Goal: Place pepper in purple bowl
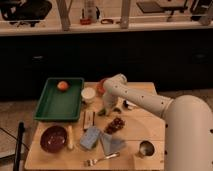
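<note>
Our gripper (107, 110) hangs low over mid-bench (150, 127); it is partly open, but we cannot tell whether it is moving, nor make out the pepper. The purple bowl (53, 138) lies from it toward the near-left corner.

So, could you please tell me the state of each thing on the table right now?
Purple bowl: empty, upright.
Green tray: holds one orange fruit.
White cup: upright.
Metal cup: upright.
Gripper: low at the table, between white cup and grapes.
Pepper: cannot be made out.
</note>
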`<control>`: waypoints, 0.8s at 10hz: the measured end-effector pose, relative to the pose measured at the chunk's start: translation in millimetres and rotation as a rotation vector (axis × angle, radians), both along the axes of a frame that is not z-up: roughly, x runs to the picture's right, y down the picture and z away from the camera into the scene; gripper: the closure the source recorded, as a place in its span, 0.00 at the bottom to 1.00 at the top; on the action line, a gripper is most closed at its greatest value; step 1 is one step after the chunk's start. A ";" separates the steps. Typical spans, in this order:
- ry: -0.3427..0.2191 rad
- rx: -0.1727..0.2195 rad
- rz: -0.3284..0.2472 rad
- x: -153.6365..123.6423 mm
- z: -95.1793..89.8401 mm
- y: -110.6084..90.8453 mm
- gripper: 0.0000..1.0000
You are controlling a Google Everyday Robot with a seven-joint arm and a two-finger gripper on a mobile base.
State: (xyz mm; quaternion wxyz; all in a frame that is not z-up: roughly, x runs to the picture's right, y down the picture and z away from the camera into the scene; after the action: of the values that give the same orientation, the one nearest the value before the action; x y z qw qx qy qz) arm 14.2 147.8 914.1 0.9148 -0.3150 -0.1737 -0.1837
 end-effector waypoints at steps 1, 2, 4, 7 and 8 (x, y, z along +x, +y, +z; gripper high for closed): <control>0.000 0.000 -0.004 0.6 -1.1 0.1 0.78; 0.001 -0.001 -0.006 1.3 -2.2 -0.1 0.86; 0.002 -0.002 -0.012 1.5 -3.6 -0.9 1.00; 0.015 0.048 -0.021 17.6 -26.3 -8.9 1.00; 0.012 0.079 -0.032 19.8 -42.5 -19.8 1.00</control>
State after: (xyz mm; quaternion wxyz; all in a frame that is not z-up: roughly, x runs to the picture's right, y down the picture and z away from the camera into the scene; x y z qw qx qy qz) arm 34.0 128.1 871.6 0.9245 -0.2826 -0.1556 -0.2031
